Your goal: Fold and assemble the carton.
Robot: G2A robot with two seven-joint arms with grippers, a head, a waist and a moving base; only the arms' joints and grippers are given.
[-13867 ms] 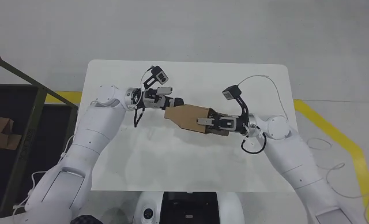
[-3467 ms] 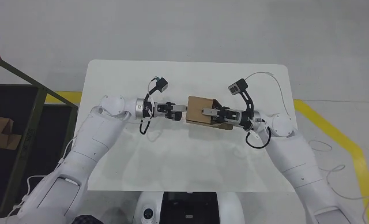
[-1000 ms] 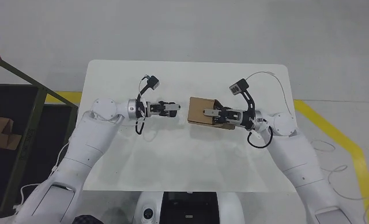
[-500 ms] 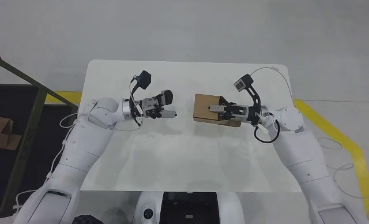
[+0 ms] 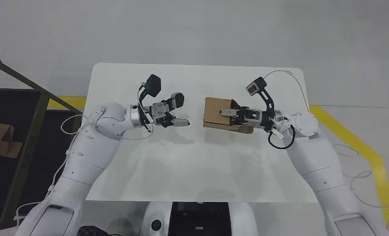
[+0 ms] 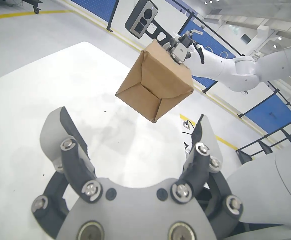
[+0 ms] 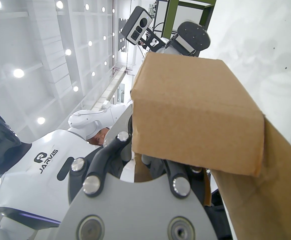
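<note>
Top view: the white table [image 5: 182,169] carries nothing but the work, and over its middle, toward the right arm's side, is the carton [image 5: 219,113]. It is a small brown cardboard box already squared up. In the left wrist view the carton [image 6: 157,81] appears to be held clear of the tabletop, its folded-in end flaps turned toward that camera.

The right gripper [image 5: 234,114] is clamped on the carton's far end. In its own wrist view the carton [image 7: 195,116] sits across the right gripper [image 7: 145,151], the fingers pinching one wall near the rim, with a loose flap trailing past the box alongside.

The left gripper [image 5: 180,111] stands apart from the carton and faces it. In its own view the left gripper [image 6: 131,116] is spread wide with nothing between its fingers.

The carton looks light and hollow, probably stiff along its creases but easy to dent across a flat panel. The tucked flaps may spring back if left unsupported. The best hold is likely on the edges and corners, with any push on the closed end kept square and gentle.
</note>
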